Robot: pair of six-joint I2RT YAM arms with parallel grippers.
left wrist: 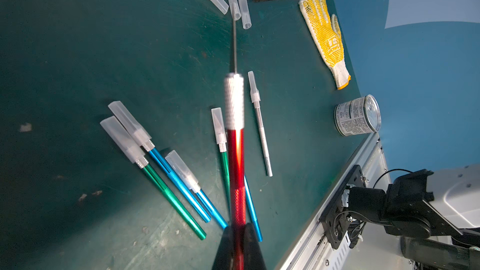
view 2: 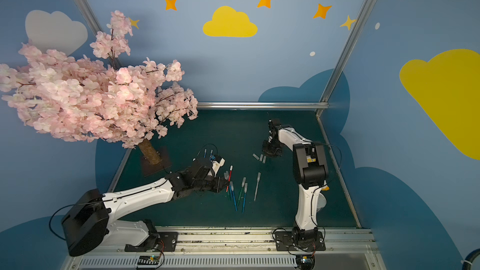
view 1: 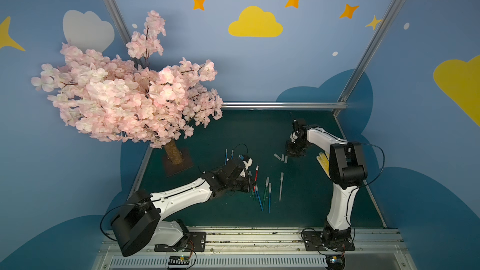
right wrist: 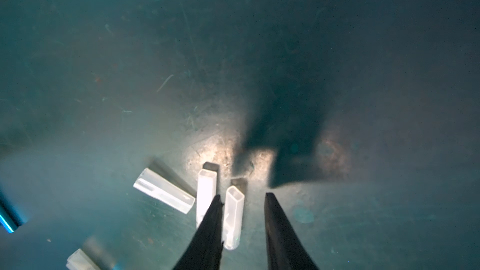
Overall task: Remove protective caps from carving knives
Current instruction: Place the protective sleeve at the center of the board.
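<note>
Red-handled knife [left wrist: 235,157], blade bare, sits clamped in my left gripper [left wrist: 237,229], its long axis aimed at the loose caps [left wrist: 244,9] under my parted, empty right gripper [right wrist: 243,195]; capped knives [left wrist: 179,185] lie nearer the left.

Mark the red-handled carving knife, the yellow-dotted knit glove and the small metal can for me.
red-handled carving knife [left wrist: 235,157]: left wrist view, middle of the red handle.
yellow-dotted knit glove [left wrist: 326,37]: left wrist view, palm.
small metal can [left wrist: 355,120]: left wrist view, labelled side.
</note>
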